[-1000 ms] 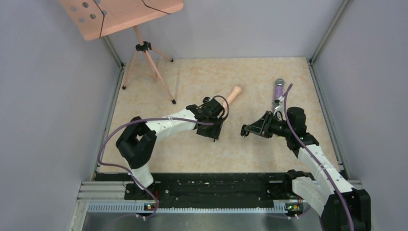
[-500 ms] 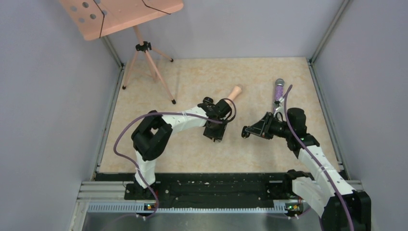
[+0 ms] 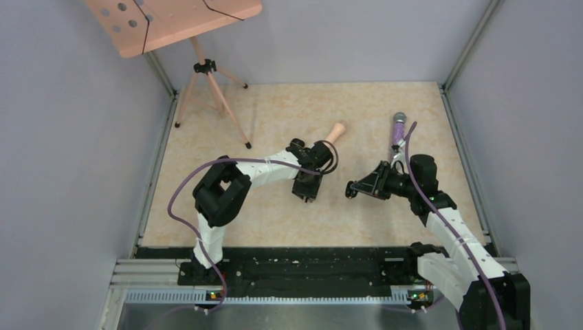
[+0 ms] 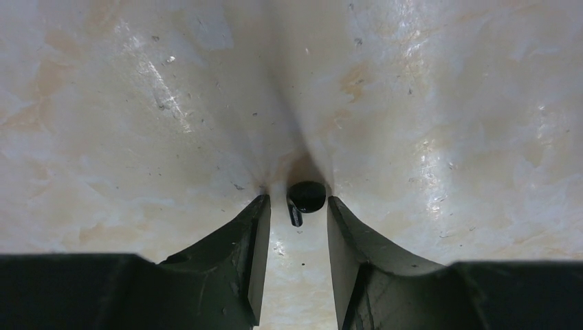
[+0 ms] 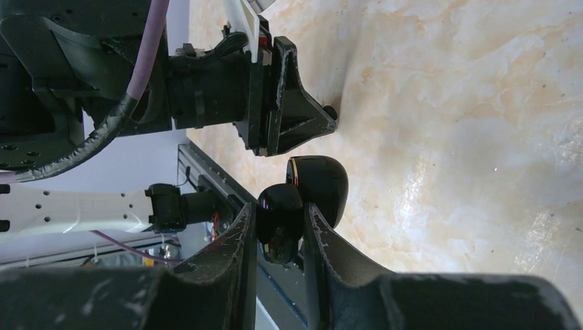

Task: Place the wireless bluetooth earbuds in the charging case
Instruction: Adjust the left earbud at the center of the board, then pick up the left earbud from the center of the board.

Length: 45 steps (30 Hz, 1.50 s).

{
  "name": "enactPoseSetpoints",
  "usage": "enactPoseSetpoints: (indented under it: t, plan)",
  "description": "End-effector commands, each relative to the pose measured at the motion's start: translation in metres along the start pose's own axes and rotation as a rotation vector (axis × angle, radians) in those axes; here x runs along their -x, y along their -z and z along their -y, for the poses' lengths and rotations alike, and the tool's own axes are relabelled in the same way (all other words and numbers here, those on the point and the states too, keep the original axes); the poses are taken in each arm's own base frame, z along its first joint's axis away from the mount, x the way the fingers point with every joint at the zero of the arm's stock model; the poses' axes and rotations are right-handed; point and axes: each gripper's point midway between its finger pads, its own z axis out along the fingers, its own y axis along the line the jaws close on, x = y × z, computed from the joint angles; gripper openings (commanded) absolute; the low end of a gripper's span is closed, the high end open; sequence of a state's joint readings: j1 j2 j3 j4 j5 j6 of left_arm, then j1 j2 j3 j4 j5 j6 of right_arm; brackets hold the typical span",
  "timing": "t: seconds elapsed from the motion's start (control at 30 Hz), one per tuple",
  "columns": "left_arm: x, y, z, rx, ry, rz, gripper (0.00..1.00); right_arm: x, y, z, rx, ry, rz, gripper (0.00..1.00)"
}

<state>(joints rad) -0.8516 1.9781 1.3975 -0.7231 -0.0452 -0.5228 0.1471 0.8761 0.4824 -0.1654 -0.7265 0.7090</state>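
Note:
One tiny black earbud (image 4: 306, 196) lies on the marbled table, its short stem pointing back between the tips of my left gripper (image 4: 296, 202). The jaws straddle it; the right fingertip is almost against it and a gap remains on the left. From above, this gripper (image 3: 306, 195) points down at the table centre. My right gripper (image 5: 280, 209) is shut on the glossy black charging case (image 5: 280, 223), held above the table with its lid (image 5: 322, 184) swung open. In the top view the right gripper (image 3: 353, 188) hovers just right of the left one. No other earbud shows.
A peach handle-shaped object (image 3: 335, 132) lies behind the left gripper. A grey-tipped purple stick (image 3: 398, 126) lies at the back right. A tripod (image 3: 208, 86) carrying a peach board (image 3: 172, 20) stands at the back left. Grey walls enclose the table.
The left gripper has come down towards the table, and its jaws have narrowed around the earbud. The right arm and the case have not moved.

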Motion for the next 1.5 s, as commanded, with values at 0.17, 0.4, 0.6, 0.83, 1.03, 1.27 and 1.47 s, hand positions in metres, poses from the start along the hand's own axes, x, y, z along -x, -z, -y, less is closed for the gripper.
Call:
enactPoseSetpoints:
  t: [0.17,0.4,0.6,0.83,1.03,1.27,1.47]
  plan:
    - [0.011,-0.002,0.006,0.008,0.008,0.016,0.39,0.018,0.006,-0.015,0.029,0.063,0.058,0.0]
    - [0.003,-0.005,0.003,0.019,0.009,-0.005,0.31,0.018,0.006,-0.015,0.028,0.062,0.06,0.0]
    - [-0.001,-0.008,0.001,0.025,0.009,-0.015,0.23,0.018,0.006,-0.015,0.028,0.062,0.059,0.0]
    - [0.0,-0.003,-0.004,0.06,0.026,-0.009,0.44,0.018,0.006,-0.015,0.028,0.064,0.06,0.0]
    - [-0.002,-0.007,-0.007,0.103,0.143,-0.001,0.43,0.016,0.005,-0.014,0.027,0.062,0.056,0.0]
    - [-0.009,-0.015,-0.008,0.12,0.22,-0.022,0.42,0.017,0.006,-0.016,0.033,0.067,0.059,0.0]
    - [-0.011,-0.011,-0.009,0.126,0.228,-0.026,0.42,0.016,0.006,-0.016,0.034,0.067,0.053,0.0]
